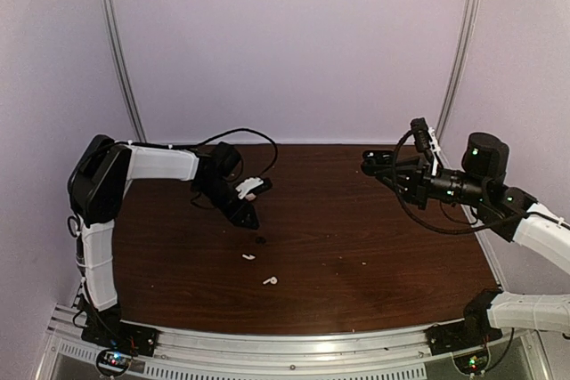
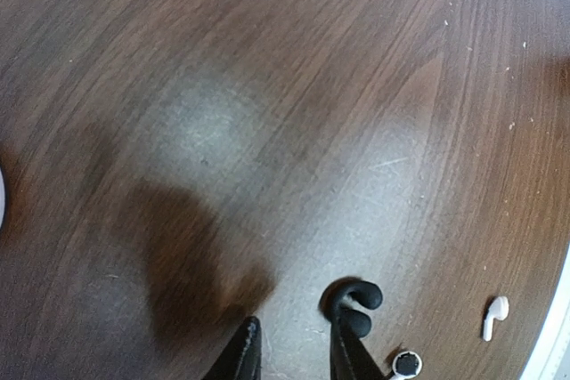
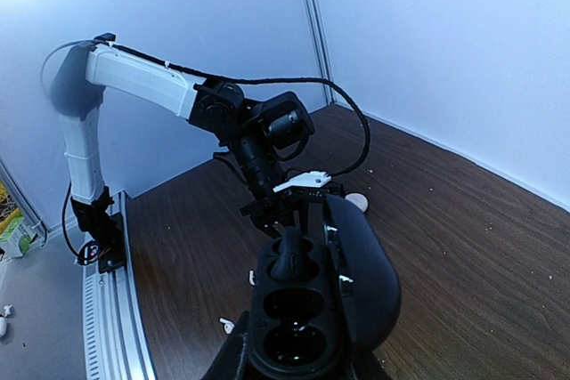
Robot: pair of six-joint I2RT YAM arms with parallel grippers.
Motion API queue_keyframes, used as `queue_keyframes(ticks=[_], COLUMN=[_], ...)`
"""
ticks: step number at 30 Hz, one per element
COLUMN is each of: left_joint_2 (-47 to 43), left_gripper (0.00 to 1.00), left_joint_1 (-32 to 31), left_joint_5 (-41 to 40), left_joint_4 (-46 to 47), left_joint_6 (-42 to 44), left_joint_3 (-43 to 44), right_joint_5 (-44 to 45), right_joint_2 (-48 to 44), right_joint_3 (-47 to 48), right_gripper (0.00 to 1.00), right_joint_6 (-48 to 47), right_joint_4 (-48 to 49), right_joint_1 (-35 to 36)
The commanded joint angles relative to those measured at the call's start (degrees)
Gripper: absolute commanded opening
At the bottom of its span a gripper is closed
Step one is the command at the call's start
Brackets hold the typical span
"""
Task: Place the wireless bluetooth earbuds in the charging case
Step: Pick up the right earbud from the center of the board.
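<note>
Shift the left tool (image 2: 294, 358), narrowly parted and empty, sideways to bracket the black earbud (image 2: 358, 298) lying on the counter (image 2: 267, 86) against one fingertip, pinch lightly, then lift toward the open charging case (image 3: 312, 309) gripped aloft by the right tool (image 1: 372, 166), well apart.

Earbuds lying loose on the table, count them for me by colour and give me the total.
White earbuds: 2
Black earbud: 1
Total: 3
</note>
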Motion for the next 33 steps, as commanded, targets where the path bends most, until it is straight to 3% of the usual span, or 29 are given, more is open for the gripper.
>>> queue_keyframes(ticks=[1,33], left_joint_2=[1.3,0.3], left_gripper=[0.27,0.26], left_joint_1=[0.0,-6.7], left_joint_5=[-0.1,-7.2], left_joint_4=[0.0,0.2], left_joint_6=[2.2,5.7], left_joint_3=[1.8,-3.2], right_joint_5=[0.6,0.1], right_joint_2=[0.5,0.5], right_joint_3=[2.1,2.7], right_gripper=[0.0,0.0], right_joint_6=[0.2,-0.5], right_joint_4=[0.8,-0.8], right_joint_1=[-0.4,-0.4])
